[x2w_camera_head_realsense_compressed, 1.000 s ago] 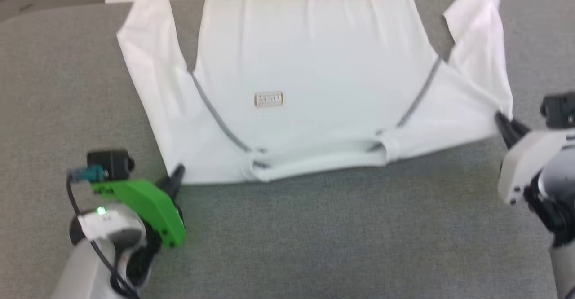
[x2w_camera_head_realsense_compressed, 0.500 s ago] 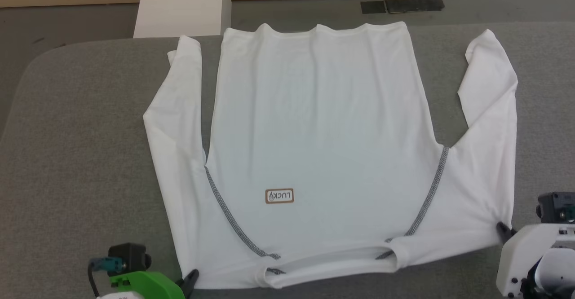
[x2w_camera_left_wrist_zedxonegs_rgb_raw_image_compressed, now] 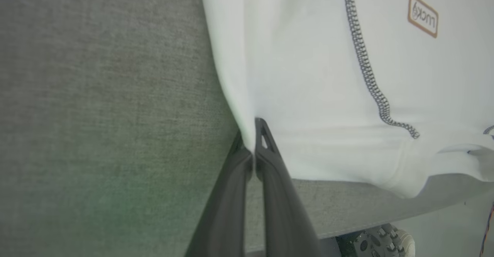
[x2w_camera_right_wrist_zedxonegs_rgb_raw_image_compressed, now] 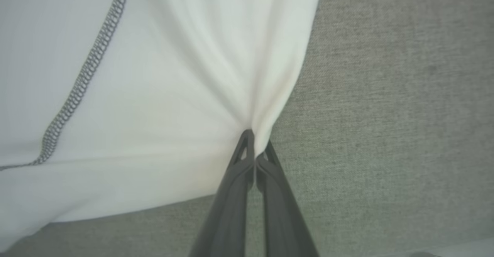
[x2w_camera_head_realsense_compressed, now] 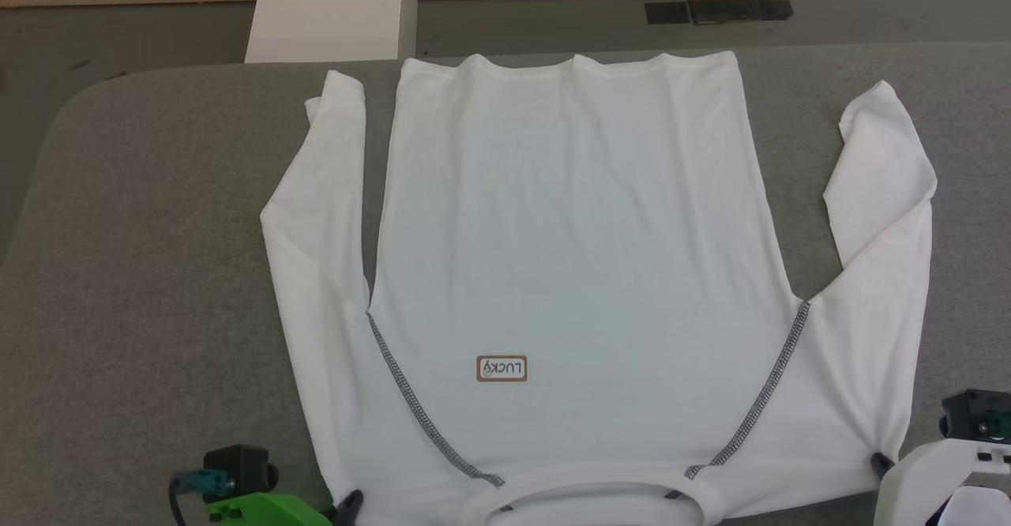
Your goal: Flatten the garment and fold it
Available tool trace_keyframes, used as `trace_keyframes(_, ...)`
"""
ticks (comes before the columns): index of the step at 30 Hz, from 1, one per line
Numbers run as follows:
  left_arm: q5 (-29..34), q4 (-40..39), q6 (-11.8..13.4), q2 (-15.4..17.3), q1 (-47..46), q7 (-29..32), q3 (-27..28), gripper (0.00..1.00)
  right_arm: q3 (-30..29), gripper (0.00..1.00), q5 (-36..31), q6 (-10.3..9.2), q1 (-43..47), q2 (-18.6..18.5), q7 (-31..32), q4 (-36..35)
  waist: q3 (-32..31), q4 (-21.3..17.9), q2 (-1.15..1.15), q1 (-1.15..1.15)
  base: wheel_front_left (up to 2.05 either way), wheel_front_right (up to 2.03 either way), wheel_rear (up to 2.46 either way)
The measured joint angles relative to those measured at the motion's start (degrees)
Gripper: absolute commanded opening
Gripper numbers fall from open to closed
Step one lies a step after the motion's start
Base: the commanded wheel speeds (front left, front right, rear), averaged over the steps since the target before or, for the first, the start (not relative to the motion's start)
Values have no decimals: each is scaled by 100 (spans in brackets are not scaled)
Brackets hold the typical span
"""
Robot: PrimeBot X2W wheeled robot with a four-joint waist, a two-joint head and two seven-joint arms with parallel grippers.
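Since a second ago the head view has tilted, so both grippers now sit at its bottom edge. The sleeves lie flatter and the grips are unchanged.

The left gripper (x2w_camera_head_realsense_compressed: 350,501) (x2w_camera_left_wrist_zedxonegs_rgb_raw_image_compressed: 252,133), two long dark fingers on a green housing, sits low at near-left with fingers angled up and inward. It is clenched on the thin white soft-fabric garment (x2w_camera_head_realsense_compressed: 569,257) (x2w_camera_left_wrist_zedxonegs_rgb_raw_image_compressed: 308,75) at the left shoulder edge. The right gripper (x2w_camera_head_realsense_compressed: 878,461) (x2w_camera_right_wrist_zedxonegs_rgb_raw_image_compressed: 254,141), on a white housing, mirrors it at near-right, pinching the right shoulder edge, with fabric puckering from its tips.

The garment lies spread on the grey fabric-covered table (x2w_camera_head_realsense_compressed: 158,273), collar nearest the robot and hem at the far edge. Dark zigzag stitching (x2w_camera_head_realsense_compressed: 426,419) runs along both shoulder seams. A small tan-bordered label (x2w_camera_head_realsense_compressed: 501,369) sits on the chest. The left sleeve (x2w_camera_head_realsense_compressed: 316,218) lies bent beside the body and the right sleeve (x2w_camera_head_realsense_compressed: 885,218) lies bent too. A rigid white box (x2w_camera_head_realsense_compressed: 332,9) stands beyond the table.
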Motion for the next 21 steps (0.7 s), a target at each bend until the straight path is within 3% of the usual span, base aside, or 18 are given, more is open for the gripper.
trace_keyframes(1, 0, 0, 20, -37, 0, -19, -1, 100, -30, 100, 15, 0, 1, 10, -69, 5, -23, 0, 0, 0, 0, 0, 0)
trace_keyframes(7, -13, -175, 25, -207, 4, -316, 66, 100, -255, 100, 70, -21, 63, -16, -786, -309, -207, 24, 0, 0, 0, 0, 0)
trace_keyframes(14, 236, -558, 77, -168, -35, -1214, 503, 100, -248, 100, 178, -22, 120, -13, -1893, -851, -384, 39, 0, 0, 0, 0, 0)
trace_keyframes(18, 594, -510, 66, -19, -389, -1796, 643, 100, -140, 100, 165, -22, 64, -13, -2616, -922, -305, 19, 0, 0, 0, 0, 0)
trace_keyframes(21, 925, -396, -76, 193, -970, -2134, 641, 100, -1, 100, 160, -22, -95, -13, -3062, -928, -188, -6, 0, 0, 0, 0, 0)
